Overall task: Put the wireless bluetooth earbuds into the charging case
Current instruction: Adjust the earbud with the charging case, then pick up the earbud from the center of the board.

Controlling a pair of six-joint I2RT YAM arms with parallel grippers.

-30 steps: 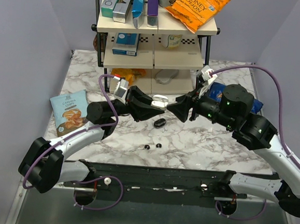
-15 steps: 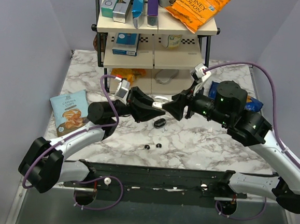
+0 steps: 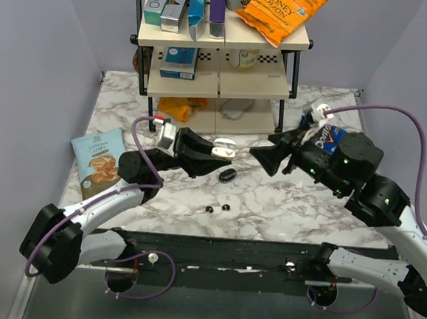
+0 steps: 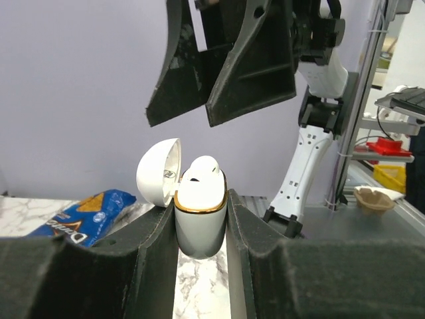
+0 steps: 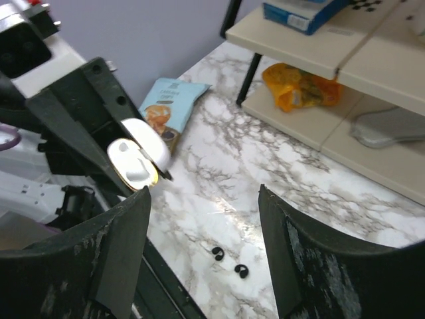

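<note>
1. Pinching a white case (image 3: 222,147) between its fingers, the left claw (image 3: 212,152) hangs above the middle of the marble table (image 3: 291,202), its jaws pressed against the case's two sides
2. From the left wrist, the white case (image 4: 199,219) stands upright with a gold rim; its lid (image 4: 158,174) is flipped open to one side and a white bud (image 4: 201,167) sits in the top
3. The right claw (image 3: 262,158) faces the left one, near the white case but apart from it. Its jaws are spread, and the right wrist view shows nothing between its fingers (image 5: 119,246)
4. The charging case (image 3: 228,175), a small black oval, lies on the table just below the gap between the two claws, and neither touches it. Its lid is down
5. The wireless bluetooth earbuds (image 3: 210,209), two tiny black buds, lie side by side on the table nearer the arm bases. They are close to the charging case but clear of it, and both are outside it
6. A light blue chip bag (image 3: 99,159) lies flat at the left of the table, and a blue Doritos bag (image 3: 325,137) lies behind the right arm
7. A shelf rack (image 3: 227,83) stands at the far edge, with boxes and an orange chip bag (image 3: 281,9) on top
</note>
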